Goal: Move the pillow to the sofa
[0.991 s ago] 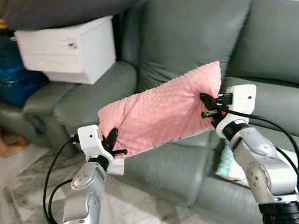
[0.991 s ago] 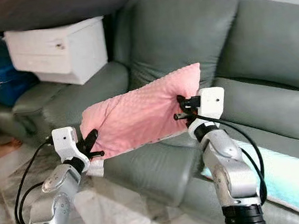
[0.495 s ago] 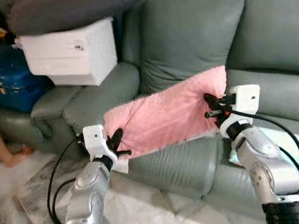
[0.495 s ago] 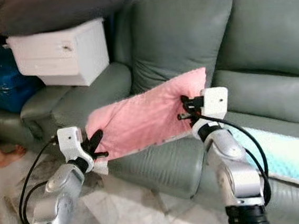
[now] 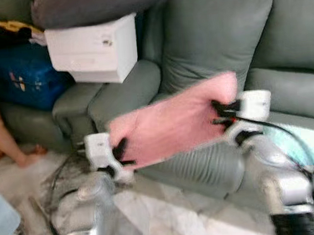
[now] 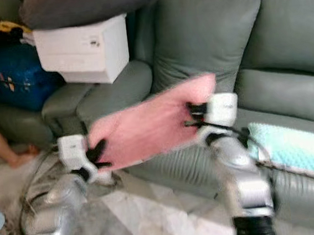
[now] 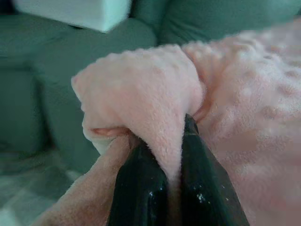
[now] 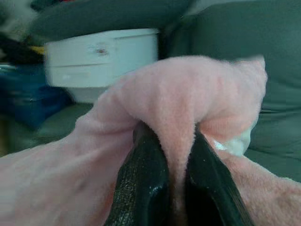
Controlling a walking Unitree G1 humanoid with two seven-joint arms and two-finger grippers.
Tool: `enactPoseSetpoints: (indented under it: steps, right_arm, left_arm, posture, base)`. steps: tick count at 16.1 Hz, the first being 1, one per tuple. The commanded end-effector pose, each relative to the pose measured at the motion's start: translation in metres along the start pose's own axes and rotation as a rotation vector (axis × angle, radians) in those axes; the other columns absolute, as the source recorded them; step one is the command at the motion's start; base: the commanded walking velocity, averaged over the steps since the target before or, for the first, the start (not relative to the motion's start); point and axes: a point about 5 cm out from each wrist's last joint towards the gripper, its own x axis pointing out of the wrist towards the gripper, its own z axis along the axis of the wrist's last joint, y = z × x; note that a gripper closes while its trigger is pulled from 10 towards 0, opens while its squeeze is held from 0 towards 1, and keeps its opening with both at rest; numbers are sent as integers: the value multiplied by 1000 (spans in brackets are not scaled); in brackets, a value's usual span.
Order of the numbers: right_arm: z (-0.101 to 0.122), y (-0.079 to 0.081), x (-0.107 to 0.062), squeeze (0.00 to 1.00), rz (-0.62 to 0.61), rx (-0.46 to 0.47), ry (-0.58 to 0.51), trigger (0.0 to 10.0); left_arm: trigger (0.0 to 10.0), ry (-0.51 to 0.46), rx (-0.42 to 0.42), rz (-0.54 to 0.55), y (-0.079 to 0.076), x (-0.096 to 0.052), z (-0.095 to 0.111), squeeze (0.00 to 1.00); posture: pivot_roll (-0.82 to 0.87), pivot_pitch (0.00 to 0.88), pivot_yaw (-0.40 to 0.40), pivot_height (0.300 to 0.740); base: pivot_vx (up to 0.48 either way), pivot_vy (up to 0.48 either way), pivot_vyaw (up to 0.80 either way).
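Jaws both clamped on pillow (image 5: 174, 124): left gripper (image 5: 118, 154) at low end, right gripper (image 5: 222, 115) at high end. We've swung w/ the load, view now blurred, sofa (image 5: 216, 34) slightly farther. Pillow's airborne over seat edge; drop looks near.

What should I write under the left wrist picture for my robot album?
Left gripper pinching a fold of the pink pillow, green sofa behind.

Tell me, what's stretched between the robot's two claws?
The pink pillow, pinched by the left gripper and right gripper, in the left eye view.
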Motion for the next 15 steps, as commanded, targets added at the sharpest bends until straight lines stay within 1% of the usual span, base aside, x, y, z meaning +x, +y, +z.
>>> enactPoseSetpoints:
  steps: [1,6,7,10,15]
  right_arm:
    - [11,-5,0,0,-13,-20,-37,10000]
    - [11,-5,0,0,-13,-18,-39,10000]
    - [12,-4,1,0,-11,-18,-43,10000]
    - [12,-4,0,0,-9,-20,-45,10000]
    - [12,-3,0,0,-7,-22,-46,10000]
  left_arm:
    - [10000,-37,24,-12,-5,3,6,0]
    - [10000,-55,31,-7,-4,5,9,0]
    - [10000,-59,14,-20,-3,5,10,0]
    - [10000,-62,1,-31,-3,4,10,0]
    - [10000,-58,-7,-55,-6,4,9,0]
  posture:
    - [-190,0,-7,740]
    - [-189,0,-7,740]
    - [-189,0,-6,740]
    - [-190,0,-6,740]
    - [-190,0,-3,740]
  base:
    - [0,0,-587]
    - [0,0,-800]
    - [0,0,0]
    - [0,0,0]
    - [403,0,0]
